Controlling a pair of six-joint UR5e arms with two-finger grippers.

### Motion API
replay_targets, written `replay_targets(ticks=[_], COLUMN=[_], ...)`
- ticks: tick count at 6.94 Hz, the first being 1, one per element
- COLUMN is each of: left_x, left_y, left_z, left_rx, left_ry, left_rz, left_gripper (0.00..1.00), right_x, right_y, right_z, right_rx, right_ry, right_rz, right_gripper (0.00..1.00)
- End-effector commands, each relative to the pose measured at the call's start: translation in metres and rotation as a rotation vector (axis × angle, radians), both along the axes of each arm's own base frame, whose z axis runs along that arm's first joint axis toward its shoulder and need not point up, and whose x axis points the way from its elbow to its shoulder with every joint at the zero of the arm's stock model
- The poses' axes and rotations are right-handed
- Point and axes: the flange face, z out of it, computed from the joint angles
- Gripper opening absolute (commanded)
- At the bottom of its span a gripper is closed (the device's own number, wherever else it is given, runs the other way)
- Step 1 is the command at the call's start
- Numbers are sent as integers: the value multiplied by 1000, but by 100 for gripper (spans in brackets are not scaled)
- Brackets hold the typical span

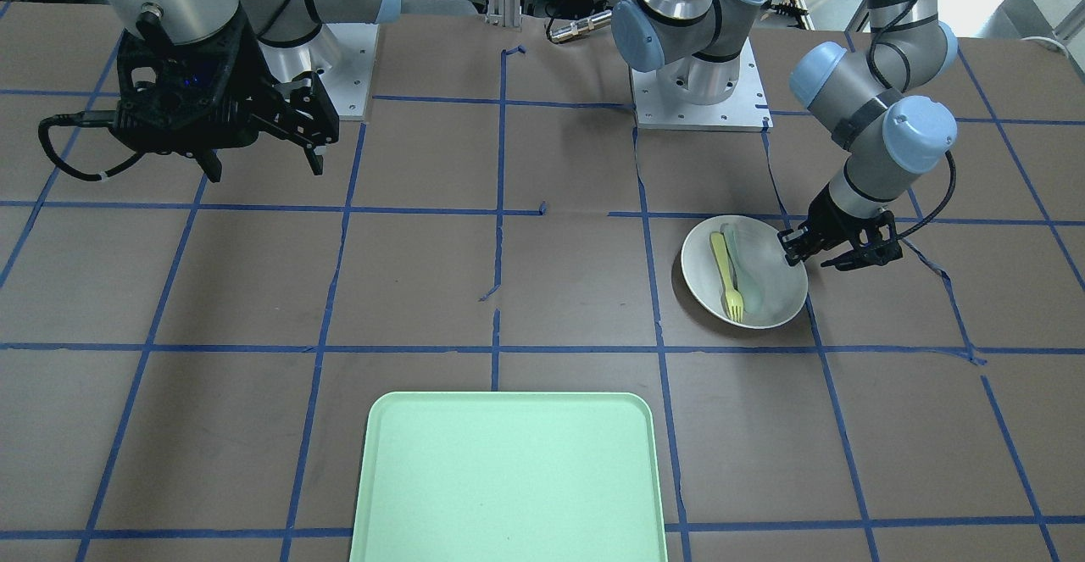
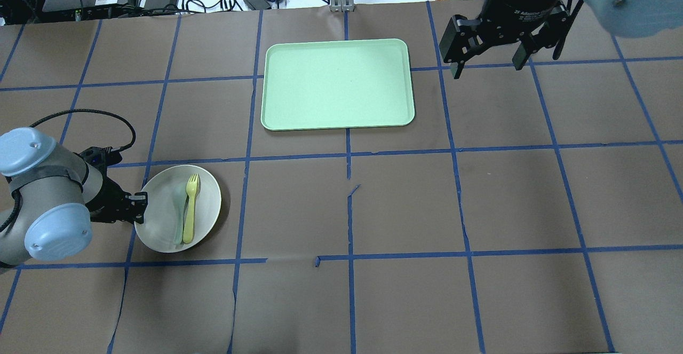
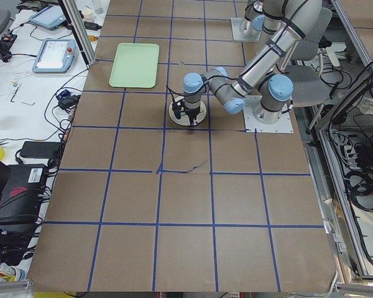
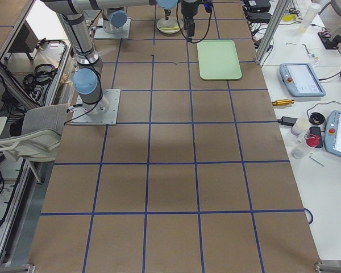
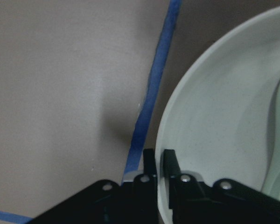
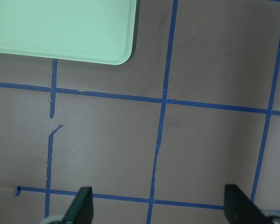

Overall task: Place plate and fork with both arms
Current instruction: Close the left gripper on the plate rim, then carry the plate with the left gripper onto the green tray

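Note:
The white plate lies on the table at the robot's left side, with the pale-yellow fork and a grey-green spoon lying side by side in it. My left gripper is low at the plate's outer rim. In the left wrist view its fingers are pinched together with the rim of the plate between them. The overhead view shows the same gripper, plate and fork. My right gripper hangs open and empty, high above the table to the right of the tray.
The large light-green tray lies at the table's far middle, with nothing on it; its corner shows in the right wrist view. Blue tape lines cross the brown table cover. Both arm bases stand on the robot's side of the table.

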Motion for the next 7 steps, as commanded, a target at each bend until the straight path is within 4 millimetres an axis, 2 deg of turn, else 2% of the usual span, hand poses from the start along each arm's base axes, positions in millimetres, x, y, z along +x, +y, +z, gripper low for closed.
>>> replay_targets(ticks=[1, 3, 4, 5, 7], left_x=[0, -17, -42, -77, -148], left_y=[-29, -78, -113, -149, -232], left_z=[25, 65, 81, 90, 86], left_rx=[7, -52, -104, -140, -157], left_ry=[89, 242, 281, 316, 335], left_rz=[-32, -104, -163, -214, -244], left_gripper=[0, 0, 0, 0, 0], right_x=[0, 0, 0, 0, 0], right_y=[0, 0, 0, 0, 0], right_z=[0, -1, -1, -1, -1], right_rx=[0, 2, 2, 2, 2], right_ry=[-1, -1, -3, -3, -4], right_rz=[0, 0, -1, 0, -1], right_gripper=[100, 100, 100, 100, 100])
